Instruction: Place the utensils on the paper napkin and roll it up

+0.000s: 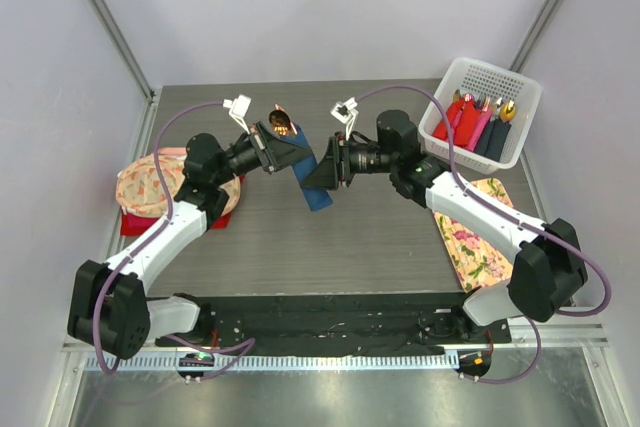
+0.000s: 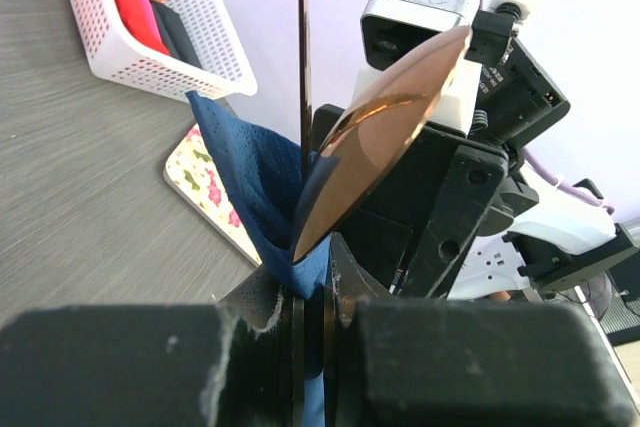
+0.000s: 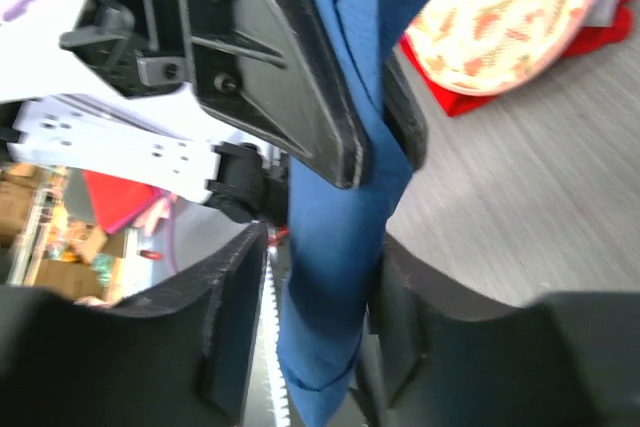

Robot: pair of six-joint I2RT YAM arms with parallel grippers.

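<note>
paper napkin, spoon | clamped in left fingers | right fingers astride

The napkin is over the middle of the surface. It is held in the left jaws on its left, and its near end lies between the right jaws on its right. The spoon sticks out of its far end. The basket stands at the far right corner with rolls in it. Before it, a flowered board lies under the right arm. At the left, a round plate lies on a red cloth.
</note>
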